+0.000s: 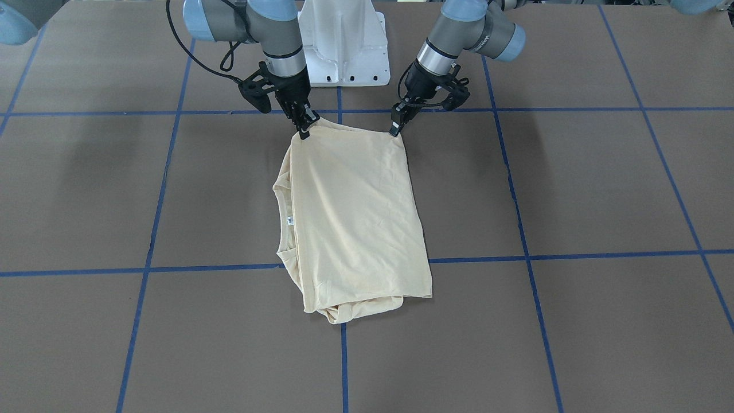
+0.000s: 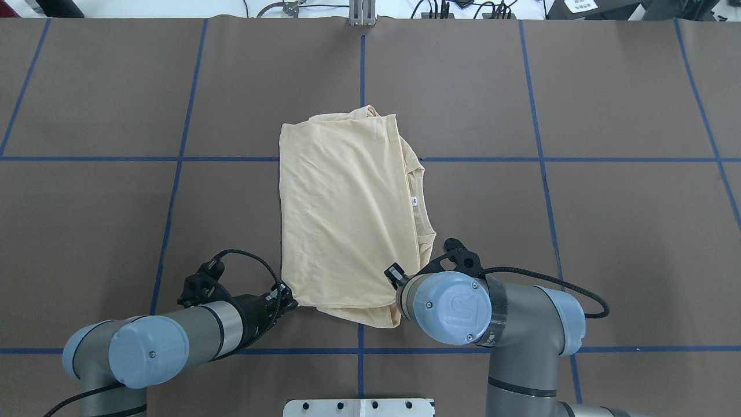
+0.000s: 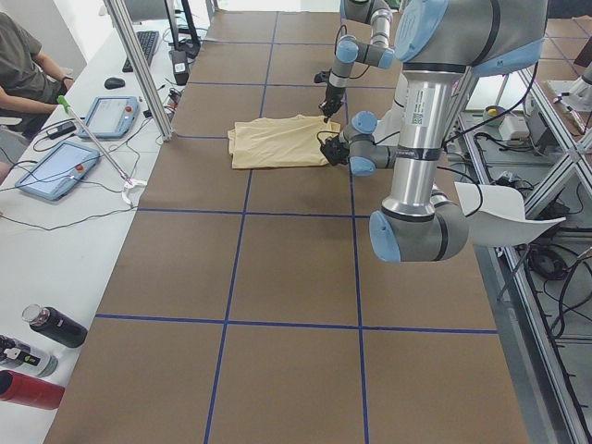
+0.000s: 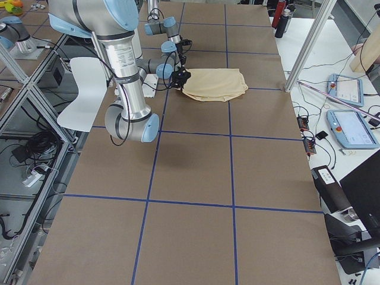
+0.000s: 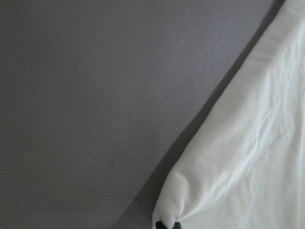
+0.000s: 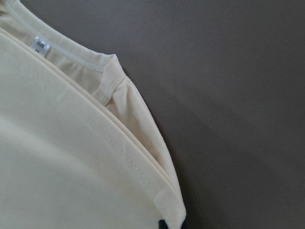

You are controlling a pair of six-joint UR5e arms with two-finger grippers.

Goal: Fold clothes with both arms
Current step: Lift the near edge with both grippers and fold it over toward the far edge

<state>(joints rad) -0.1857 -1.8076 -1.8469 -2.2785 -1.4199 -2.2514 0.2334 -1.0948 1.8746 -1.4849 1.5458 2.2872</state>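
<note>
The shirt (image 1: 355,218) lies folded into a rough rectangle in the middle of the bench (image 1: 573,189), with the collar (image 1: 281,189) peeking out on the robot's right. The left fingers (image 1: 395,127) and right fingers (image 1: 303,129) each pinch one of the two corners nearest the robot. It looks like thin, light, floppy jersey, so I'd guess the layers slide apart easily. Best to grab the corners through every layer and keep that edge taut, or it'll sag in the middle.

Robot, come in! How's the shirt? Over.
Left hand shut on shirt corner. Right hand shut on other corner. Shirt folded, lying flat. Nothing blocking.
</note>
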